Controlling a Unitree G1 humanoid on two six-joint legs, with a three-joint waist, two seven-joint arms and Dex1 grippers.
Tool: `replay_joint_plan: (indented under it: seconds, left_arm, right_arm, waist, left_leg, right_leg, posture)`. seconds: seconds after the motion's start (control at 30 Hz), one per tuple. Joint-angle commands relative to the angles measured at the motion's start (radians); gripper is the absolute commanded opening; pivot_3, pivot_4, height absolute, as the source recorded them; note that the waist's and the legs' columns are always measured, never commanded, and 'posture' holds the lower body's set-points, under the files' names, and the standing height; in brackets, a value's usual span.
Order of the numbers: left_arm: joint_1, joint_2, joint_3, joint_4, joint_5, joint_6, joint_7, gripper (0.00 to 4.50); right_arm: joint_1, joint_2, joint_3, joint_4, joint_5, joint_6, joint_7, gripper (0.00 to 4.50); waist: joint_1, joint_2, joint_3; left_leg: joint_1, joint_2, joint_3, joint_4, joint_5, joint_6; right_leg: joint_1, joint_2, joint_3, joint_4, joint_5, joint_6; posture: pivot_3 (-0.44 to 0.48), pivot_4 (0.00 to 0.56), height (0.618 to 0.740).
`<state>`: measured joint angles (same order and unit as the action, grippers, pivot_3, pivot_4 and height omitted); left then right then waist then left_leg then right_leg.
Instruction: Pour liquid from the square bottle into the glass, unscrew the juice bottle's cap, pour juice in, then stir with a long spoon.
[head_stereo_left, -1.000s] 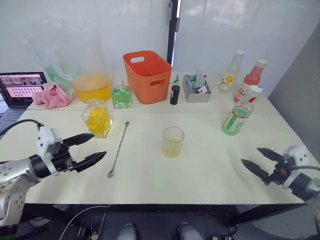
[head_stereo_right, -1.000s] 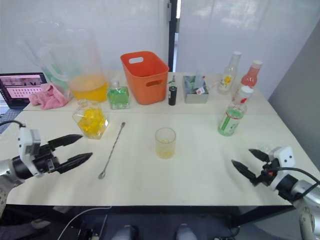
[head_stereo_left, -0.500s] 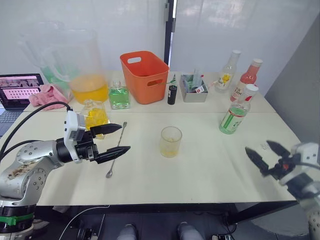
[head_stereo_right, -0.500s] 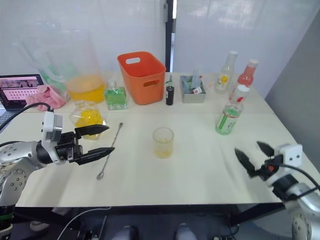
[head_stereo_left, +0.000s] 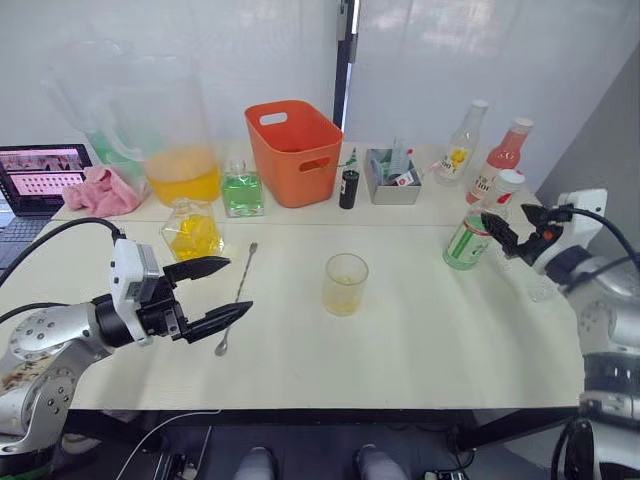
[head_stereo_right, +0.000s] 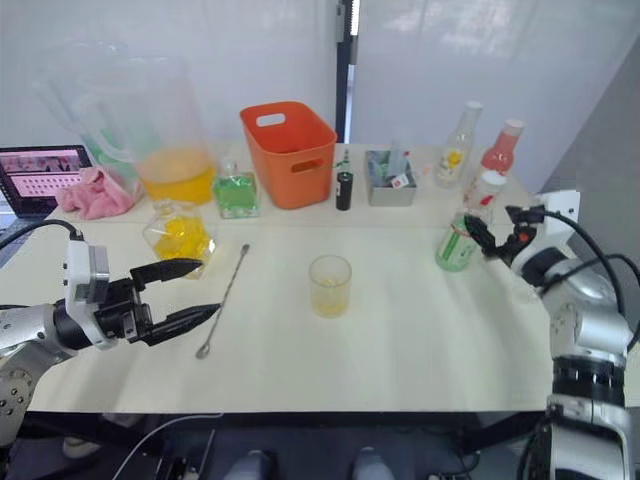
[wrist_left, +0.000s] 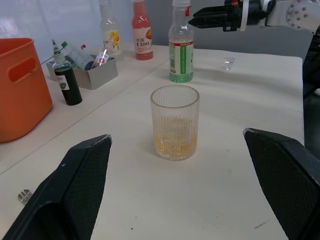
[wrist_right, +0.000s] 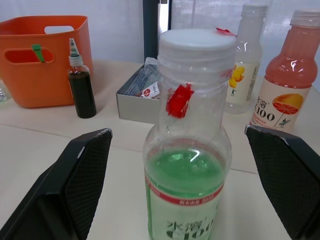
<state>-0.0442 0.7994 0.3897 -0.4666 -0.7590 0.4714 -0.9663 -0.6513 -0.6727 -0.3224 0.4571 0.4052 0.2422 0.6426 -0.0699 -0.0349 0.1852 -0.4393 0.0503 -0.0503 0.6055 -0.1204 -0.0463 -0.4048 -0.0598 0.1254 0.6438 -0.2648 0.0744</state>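
Observation:
The ribbed glass (head_stereo_left: 346, 284) stands mid-table with a little yellow liquid in it. To its left lies the long spoon (head_stereo_left: 237, 297), and behind that stands the square bottle (head_stereo_left: 193, 235) of yellow liquid. My left gripper (head_stereo_left: 239, 284) hovers open high over the spoon, pointing toward the glass (wrist_left: 175, 122). The juice bottle (head_stereo_left: 472, 238), with green liquid and a white cap (wrist_right: 196, 44), stands upright at the right. My right gripper (head_stereo_left: 502, 212) is open at cap height right beside the bottle, with the cap in line between its fingers, not touching.
Along the back stand a large pitcher (head_stereo_left: 180, 150), a green square flask (head_stereo_left: 243, 190), an orange basket (head_stereo_left: 295, 150), a small dark bottle (head_stereo_left: 348, 187), a grey tray (head_stereo_left: 393, 190) and two more bottles (head_stereo_left: 500, 160). A laptop (head_stereo_left: 40, 175) and pink cloth (head_stereo_left: 103, 192) sit far left.
My right gripper has risen from the table's front right edge to the juice bottle's cap. My left gripper has moved right, over the spoon.

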Motion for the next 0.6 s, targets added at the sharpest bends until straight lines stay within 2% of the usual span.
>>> replay_joint_plan:
  seconds: [0.03,0.23,0.27,0.33,0.47,0.53,0.6]
  left_arm:
    - [0.024,0.002,0.034,-0.061,-0.026,0.008,0.027,4.48]
    - [0.068,-0.013,0.047,-0.109,-0.034,0.010,0.071,4.48]
    - [0.073,-0.015,0.047,-0.114,-0.034,0.009,0.076,4.50]
    - [0.081,-0.017,0.045,-0.121,-0.035,0.007,0.083,4.50]
    - [0.093,-0.023,0.040,-0.129,-0.034,0.001,0.094,4.50]
    - [0.097,-0.024,0.038,-0.130,-0.034,-0.003,0.094,4.50]
    - [0.096,-0.024,0.034,-0.127,-0.033,-0.007,0.088,4.50]
  right_arm:
    - [-0.078,-0.009,0.003,0.086,-0.024,-0.076,0.032,4.50]
    - [-0.212,0.002,0.035,0.268,-0.070,-0.152,0.049,4.50]
    - [-0.225,0.004,0.034,0.286,-0.071,-0.163,0.054,4.11]
    - [-0.244,0.009,0.030,0.312,-0.071,-0.180,0.067,3.69]
    - [-0.262,0.010,0.033,0.349,-0.083,-0.209,0.073,2.29]
    - [-0.261,0.009,0.034,0.355,-0.089,-0.214,0.073,1.73]
    - [-0.255,0.005,0.033,0.348,-0.090,-0.216,0.074,1.70]
  waist:
    - [-0.001,0.000,0.000]
    - [-0.001,0.000,0.000]
    - [-0.001,0.000,0.000]
    - [-0.001,0.000,0.000]
    - [-0.002,0.000,0.000]
    - [-0.002,0.000,0.000]
    - [-0.002,0.001,0.000]
  left_leg:
    - [0.000,0.000,0.000,0.000,0.000,0.000]
    - [0.000,0.000,0.000,0.000,0.000,0.000]
    - [0.000,0.000,0.000,0.000,0.000,0.000]
    - [0.000,0.000,0.000,0.000,0.000,0.000]
    - [0.000,0.000,0.000,0.000,0.000,0.000]
    - [0.000,0.000,0.000,0.000,0.000,0.000]
    - [0.000,0.000,0.000,0.000,0.000,0.000]
  right_leg:
    - [0.000,0.000,0.000,0.000,0.000,0.000]
    - [0.000,0.000,0.000,0.000,0.000,0.000]
    - [0.000,0.000,0.000,0.000,0.000,0.000]
    - [0.000,0.000,0.000,0.000,0.000,0.000]
    - [0.000,0.000,0.000,0.000,0.000,0.000]
    - [0.000,0.000,0.000,0.000,0.000,0.000]
    - [0.000,0.000,0.000,0.000,0.000,0.000]
  posture:
    - [0.000,0.150,0.740]
    - [0.000,0.150,0.740]
    - [0.000,0.150,0.740]
    - [0.000,0.150,0.740]
    - [0.000,0.150,0.740]
    - [0.000,0.150,0.740]
    - [0.000,0.150,0.740]
